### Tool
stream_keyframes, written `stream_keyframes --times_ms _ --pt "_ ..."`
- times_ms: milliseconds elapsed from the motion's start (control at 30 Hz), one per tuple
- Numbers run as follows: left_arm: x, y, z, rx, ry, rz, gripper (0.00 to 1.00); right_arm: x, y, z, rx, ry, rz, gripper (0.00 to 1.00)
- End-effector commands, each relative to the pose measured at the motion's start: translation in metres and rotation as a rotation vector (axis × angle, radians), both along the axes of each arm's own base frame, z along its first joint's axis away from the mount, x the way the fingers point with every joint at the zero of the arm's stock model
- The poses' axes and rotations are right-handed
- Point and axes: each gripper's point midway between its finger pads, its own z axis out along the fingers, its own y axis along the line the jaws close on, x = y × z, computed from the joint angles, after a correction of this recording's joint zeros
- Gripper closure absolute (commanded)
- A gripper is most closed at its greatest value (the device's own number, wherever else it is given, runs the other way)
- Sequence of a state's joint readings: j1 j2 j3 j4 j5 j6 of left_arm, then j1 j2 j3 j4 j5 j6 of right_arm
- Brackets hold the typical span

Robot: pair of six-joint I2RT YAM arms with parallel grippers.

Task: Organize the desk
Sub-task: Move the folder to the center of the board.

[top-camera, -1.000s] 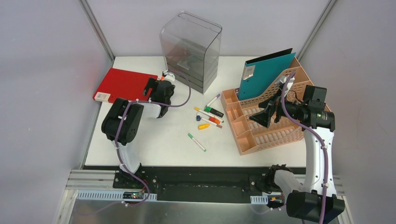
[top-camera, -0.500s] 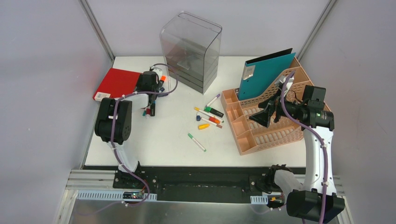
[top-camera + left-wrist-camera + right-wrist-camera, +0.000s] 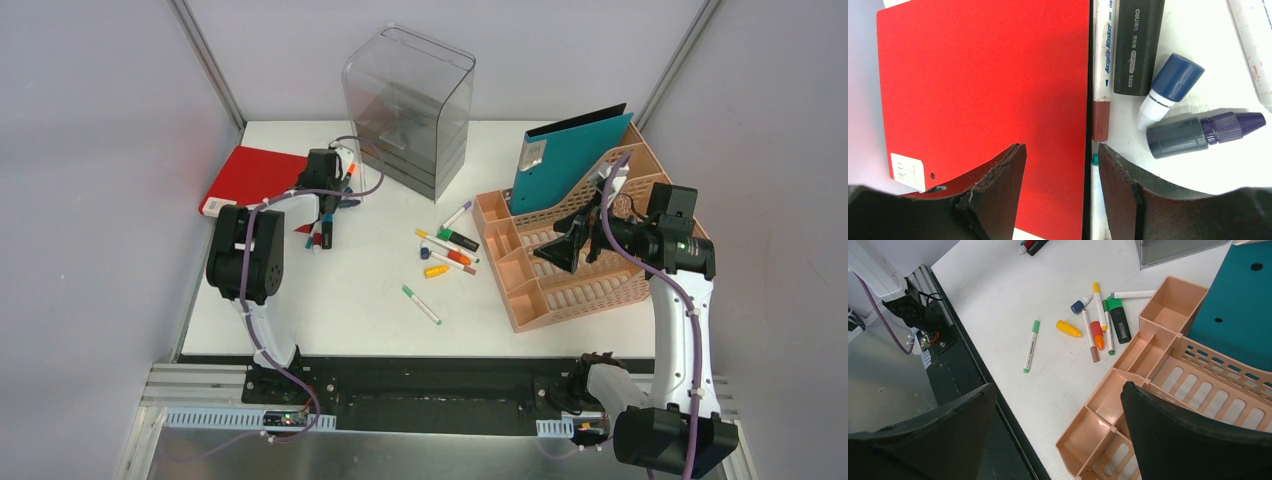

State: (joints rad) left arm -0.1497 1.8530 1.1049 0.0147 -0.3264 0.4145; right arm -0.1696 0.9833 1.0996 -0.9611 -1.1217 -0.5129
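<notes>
The white desk [image 3: 350,290] carries a red folder [image 3: 255,178] lying flat at the back left. My left gripper [image 3: 314,192] points down over that folder's right edge. In the left wrist view the gripper [image 3: 1060,150] is open, its jaws partly narrowed. One finger is over the red folder [image 3: 983,75], the other over the desk beside a teal-tipped pen [image 3: 1094,160]. A brown-capped white marker [image 3: 1102,65] and a black marker [image 3: 1138,45] lie along the edge. My right gripper [image 3: 565,245] hangs wide open and empty [image 3: 1058,387] above the front of the peach rack [image 3: 575,280].
A clear drawer box [image 3: 410,110] stands at the back centre. A teal folder [image 3: 570,155] stands upright in the rack [image 3: 1168,390]. Several loose pens [image 3: 447,250] lie mid-desk, with a green-capped pen [image 3: 421,305] nearer the front. Two small bottles [image 3: 1170,87] lie right of the markers.
My left arm shifted only slightly at the red folder's right edge, and its jaws narrowed. The right arm has not moved.
</notes>
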Motion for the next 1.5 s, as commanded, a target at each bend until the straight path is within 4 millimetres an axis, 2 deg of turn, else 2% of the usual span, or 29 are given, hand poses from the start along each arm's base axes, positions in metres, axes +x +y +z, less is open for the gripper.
stream_keyframes --times_ms 0,133,467,800,900,1000,1167,1333,1467 --pt "0.010 -0.002 -0.004 0.020 0.017 -0.035 0.45 0.005 -0.001 0.004 -0.002 -0.038 0.001 0.01" --pt "0.014 -0.003 -0.009 0.024 0.040 -0.036 0.53 0.005 -0.001 0.005 -0.001 -0.039 0.001 0.01" --pt "0.013 0.008 -0.016 0.081 0.067 -0.025 0.61 0.005 -0.001 0.005 0.001 -0.041 0.004 0.01" --pt "0.010 0.011 -0.024 0.109 0.103 -0.033 0.63 0.004 -0.001 0.006 0.000 -0.045 0.004 0.01" --pt "0.010 0.014 -0.025 0.123 0.102 -0.029 0.68 0.004 0.000 0.006 0.001 -0.044 0.006 0.01" --pt "0.010 0.015 -0.021 0.132 0.092 -0.028 0.84 0.004 0.000 0.006 0.002 -0.043 0.006 0.01" --pt "0.010 0.007 -0.004 0.136 0.050 -0.050 1.00 0.003 0.000 0.007 0.002 -0.049 0.007 0.01" --pt "0.011 -0.004 0.016 0.187 -0.004 -0.088 1.00 0.002 0.000 0.008 0.004 -0.053 0.010 0.01" --pt "0.008 -0.012 0.025 0.224 -0.033 -0.112 1.00 0.001 0.001 0.009 0.005 -0.055 0.012 0.01"
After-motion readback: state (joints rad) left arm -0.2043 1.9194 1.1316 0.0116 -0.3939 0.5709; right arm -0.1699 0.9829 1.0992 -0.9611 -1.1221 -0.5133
